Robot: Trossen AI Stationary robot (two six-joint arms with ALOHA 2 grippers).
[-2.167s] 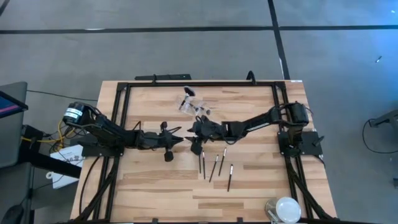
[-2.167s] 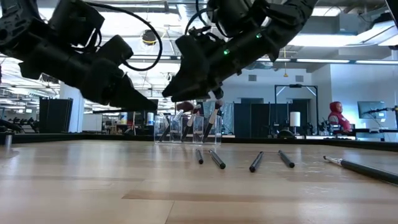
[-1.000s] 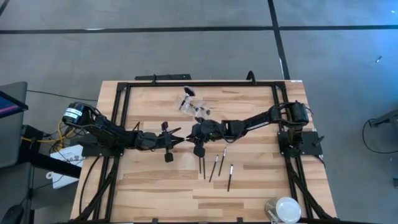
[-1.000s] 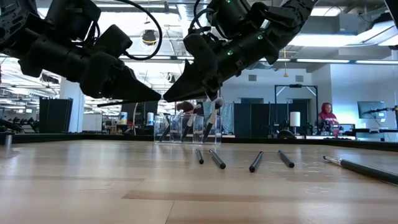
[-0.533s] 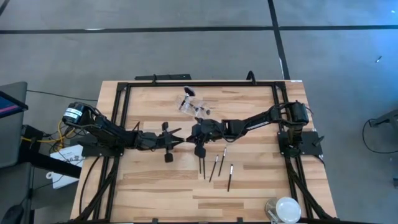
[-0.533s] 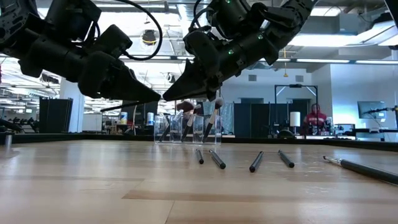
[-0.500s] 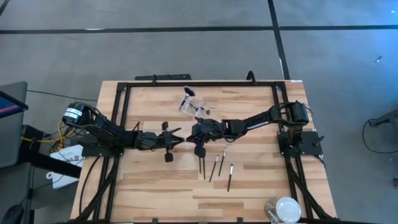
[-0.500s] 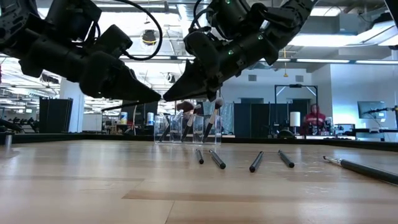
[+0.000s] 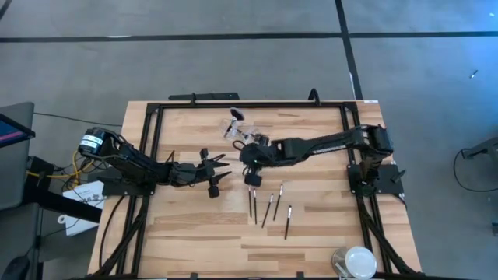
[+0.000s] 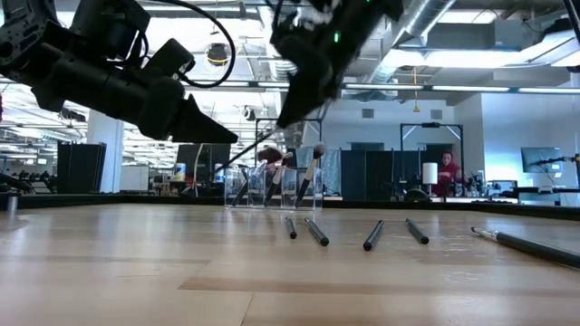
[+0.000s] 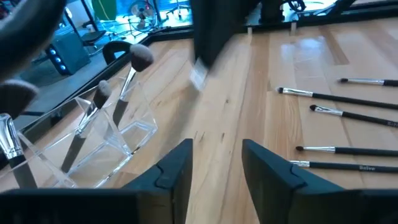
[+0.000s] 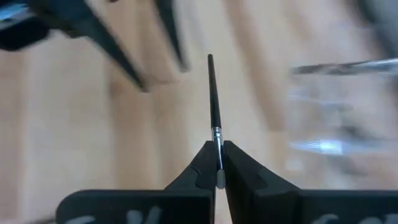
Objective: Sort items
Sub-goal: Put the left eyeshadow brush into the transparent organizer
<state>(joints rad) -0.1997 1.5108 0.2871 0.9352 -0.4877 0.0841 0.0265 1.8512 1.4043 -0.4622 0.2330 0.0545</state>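
My right gripper (image 12: 217, 163) is shut on one slim black brush (image 12: 212, 93), held above the table's middle just in front of the clear holder (image 9: 243, 134). The holder has several brushes standing in it (image 11: 93, 140). My left gripper (image 11: 214, 165) is open and empty; it sits close to the left of the right one (image 9: 220, 166), and its fingers point at the held brush. Several more brushes (image 9: 268, 208) lie flat on the wood nearer the front edge, and they also show in the low view (image 10: 362, 234). My right gripper pinches the brush between its two fingertips at the silvery ferrule end (image 12: 217, 144). The fingers lie along the brush, and the black handle (image 12: 211, 74) sticks straight out past them toward the table's left. The brush is lifted clear of the table.
A round white-and-clear disc (image 9: 356, 260) sits at the near right corner. A black frame (image 9: 249, 103) runs around the table's edges. Bare wood lies at the near left. People move in the room beyond the table (image 10: 444, 172).
My left gripper has opened and let go of the brush. My right gripper, shut on the brush, has risen and moved toward the far edge and the holder. The brush's free handle end now slants down to the left.
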